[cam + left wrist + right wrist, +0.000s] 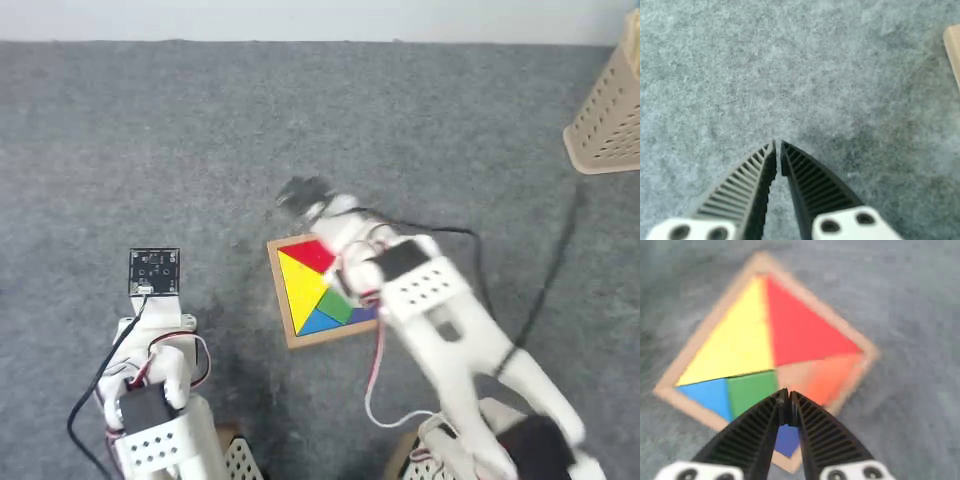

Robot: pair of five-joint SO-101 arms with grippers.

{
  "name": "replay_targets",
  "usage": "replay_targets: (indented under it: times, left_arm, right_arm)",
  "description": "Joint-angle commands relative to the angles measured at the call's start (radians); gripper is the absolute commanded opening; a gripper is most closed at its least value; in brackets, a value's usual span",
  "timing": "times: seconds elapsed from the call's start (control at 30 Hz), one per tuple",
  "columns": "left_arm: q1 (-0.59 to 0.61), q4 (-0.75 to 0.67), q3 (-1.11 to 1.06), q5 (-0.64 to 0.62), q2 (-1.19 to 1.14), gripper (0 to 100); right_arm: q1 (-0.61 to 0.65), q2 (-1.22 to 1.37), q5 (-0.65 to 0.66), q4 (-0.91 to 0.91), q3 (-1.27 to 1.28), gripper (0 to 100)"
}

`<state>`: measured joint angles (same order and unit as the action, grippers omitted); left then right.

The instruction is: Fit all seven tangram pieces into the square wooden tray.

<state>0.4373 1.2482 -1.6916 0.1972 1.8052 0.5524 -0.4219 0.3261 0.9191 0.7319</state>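
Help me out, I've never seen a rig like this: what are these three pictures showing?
Two small white robot arms, the left arm and the right arm, sit at a grey carpeted table. The high view looks down from a fixed camera. Each wrist view comes from a camera riding on one arm. The left gripper is shut over bare carpet, holding nothing. The right gripper, also shut and empty, is over the square wooden tray. In the tray lie coloured tangram pieces: yellow triangle, red triangle, green piece, blue piece, orange piece. A beige basket stands far off.
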Motion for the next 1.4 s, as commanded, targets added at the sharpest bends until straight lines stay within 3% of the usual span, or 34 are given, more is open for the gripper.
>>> replay_targets:
  times: [0.0,0.47,0.73,0.87,1.37]
  left_arm:
    - [0.005,0.008,0.007,0.005,0.014,1]
    - [0.005,0.008,0.007,0.005,0.014,1]
    - [0.005,0.008,0.007,0.005,0.014,1]
    - [0.005,0.008,0.007,0.005,0.014,1]
    - [-0.002,0.008,0.007,0.005,0.012,1]
  right_arm:
    - [-0.062,-0.160,-0.075,0.013,0.048,0.6]
    - [-0.084,-0.691,-0.078,0.015,0.516,0.9]
    - [-0.361,-0.960,-0.077,0.015,0.652,0.9]
    - [-0.438,-1.043,-0.077,0.015,0.744,0.9]
    - [-0.455,-1.245,-0.077,0.015,0.928,1.0]
